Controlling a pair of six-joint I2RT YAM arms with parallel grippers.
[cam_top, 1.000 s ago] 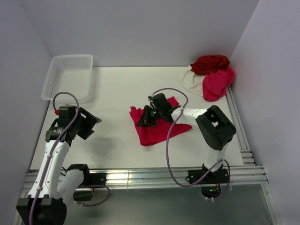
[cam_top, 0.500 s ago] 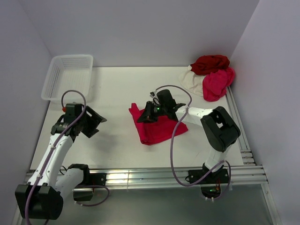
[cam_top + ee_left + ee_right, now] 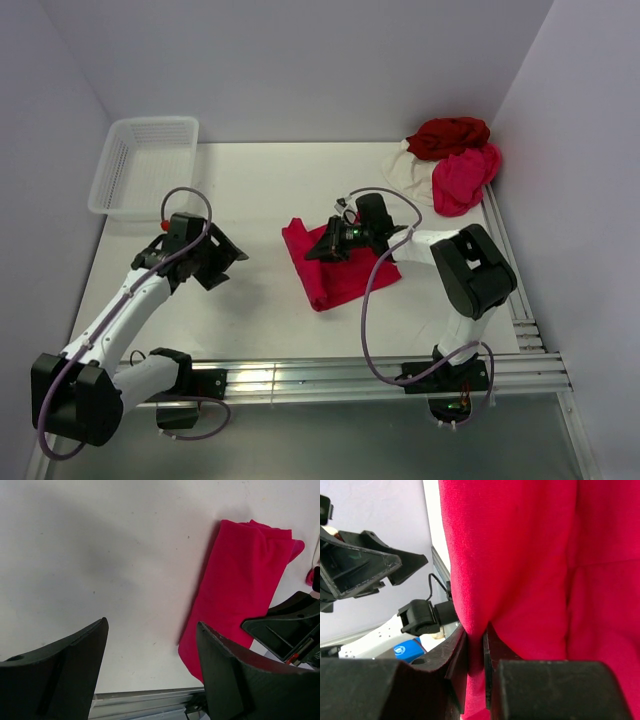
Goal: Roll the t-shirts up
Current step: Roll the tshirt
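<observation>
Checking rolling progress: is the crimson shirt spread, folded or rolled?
Partly rolled: the crimson t-shirt lies flat but for its left edge, lifted and pinched in the right gripper.

One crimson t-shirt point(image 3: 335, 282), three piled t-shirts point(image 3: 455, 165), one mesh basket point(image 3: 152, 121), two robot arms point(image 3: 122, 308)

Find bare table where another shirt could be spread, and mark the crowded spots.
Bare: the back strip of table between the basket and the shirt pile; the near strip between the crimson shirt and the front rail. Crowded: the far right corner, and the centre, where the right gripper pinches the crimson shirt beside the open left gripper.
</observation>
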